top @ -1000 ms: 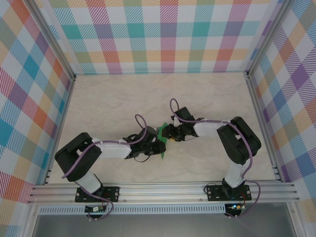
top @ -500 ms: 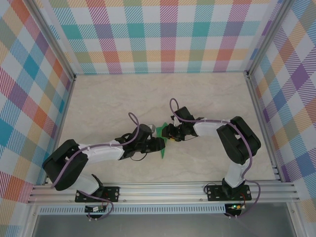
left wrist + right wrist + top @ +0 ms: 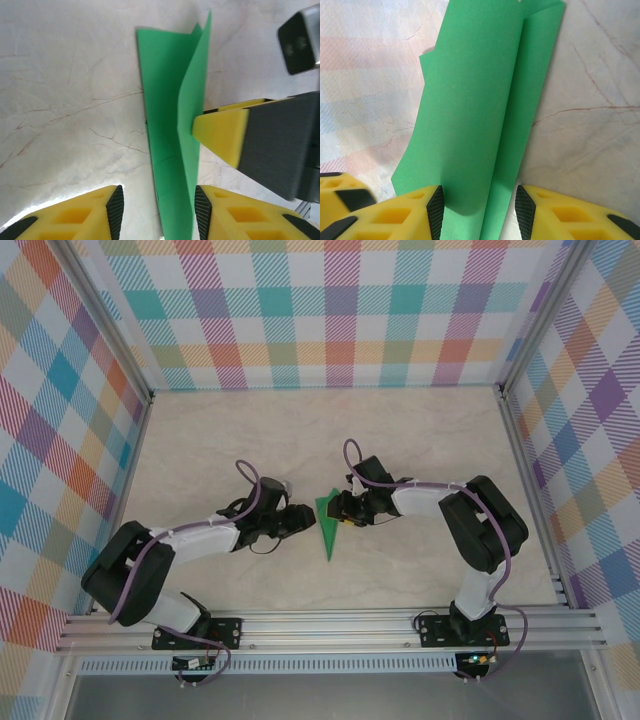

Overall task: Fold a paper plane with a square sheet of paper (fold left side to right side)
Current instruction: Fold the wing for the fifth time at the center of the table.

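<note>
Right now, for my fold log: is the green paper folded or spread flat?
Folded. The green paper is a narrow pointed strip; both wrist views show overlapping layers, one flap standing up.

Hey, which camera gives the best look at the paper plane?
Right wrist: the paper plane is large, unobstructed, its layers clear. Left wrist shows it with the right gripper's finger against it; top external shows most of its outline, small.
</note>
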Tool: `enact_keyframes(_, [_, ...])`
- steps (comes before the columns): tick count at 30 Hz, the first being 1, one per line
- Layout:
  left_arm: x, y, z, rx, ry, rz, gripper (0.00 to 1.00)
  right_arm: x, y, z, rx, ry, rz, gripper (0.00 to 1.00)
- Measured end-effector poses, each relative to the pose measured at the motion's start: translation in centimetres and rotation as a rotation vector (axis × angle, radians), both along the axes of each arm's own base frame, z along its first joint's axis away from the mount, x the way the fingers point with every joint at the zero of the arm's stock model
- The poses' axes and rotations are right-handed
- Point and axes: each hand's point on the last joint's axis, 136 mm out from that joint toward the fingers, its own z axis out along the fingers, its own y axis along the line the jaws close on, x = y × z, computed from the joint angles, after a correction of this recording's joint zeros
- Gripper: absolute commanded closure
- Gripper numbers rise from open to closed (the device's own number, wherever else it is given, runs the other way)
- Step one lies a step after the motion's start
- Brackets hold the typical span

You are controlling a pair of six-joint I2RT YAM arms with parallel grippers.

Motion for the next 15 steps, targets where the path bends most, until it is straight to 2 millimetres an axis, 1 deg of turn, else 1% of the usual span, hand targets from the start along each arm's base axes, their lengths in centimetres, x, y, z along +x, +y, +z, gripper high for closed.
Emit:
enact_keyframes(2, [0.1,-0.3,-0.6,-0.001,0.022,-0.009,0.59,0.0,0.0,0.0,0.000,0.000,0.001,0.54])
enact_keyframes(5, [0.6,-0.8,-0.8,-0.016,0.031,-0.017,0.60,0.0,0.0,0.0,-0.003,-0.001,0.001,0.54])
enact_keyframes(12, [2.0,-1.6,0.3,-0.056,-0.003,-0.020,0.61,0.0,0.0,0.0,-0.004,-0.002,0.002,0.55])
enact_keyframes(15, [2.6,-1.9,0.3,-0.065,-0.006,-0.021,0.63,0.0,0.0,0.0,-0.004,-0.002,0.003,0.55])
